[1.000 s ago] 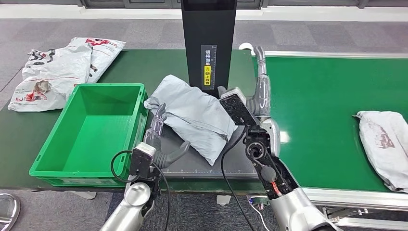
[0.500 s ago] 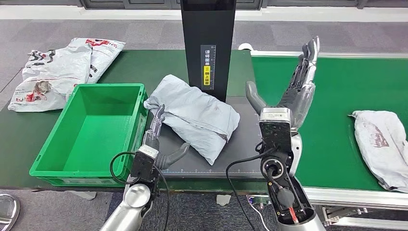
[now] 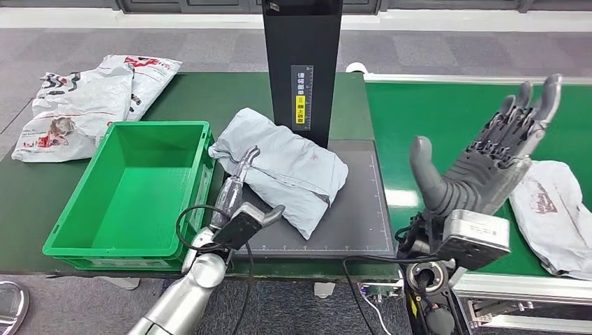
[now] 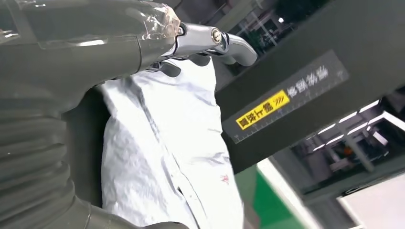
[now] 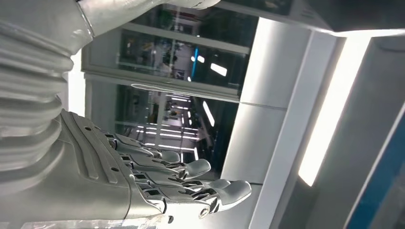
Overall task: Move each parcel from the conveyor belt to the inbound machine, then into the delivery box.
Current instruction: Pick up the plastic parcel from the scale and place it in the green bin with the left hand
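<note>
Grey plastic wrapped the parcel lying on the inbound machine's plate, beside the green delivery box. The left hand moved above its edge, fingers apart — probably to grip it. The right hand hovered spread, empty.

head view high, looking down, left wrist view close, sharing grey parcel

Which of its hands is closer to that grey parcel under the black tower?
Left. The left hand hovers over the grey parcel; the right hand is raised over the belt, well apart.
</note>
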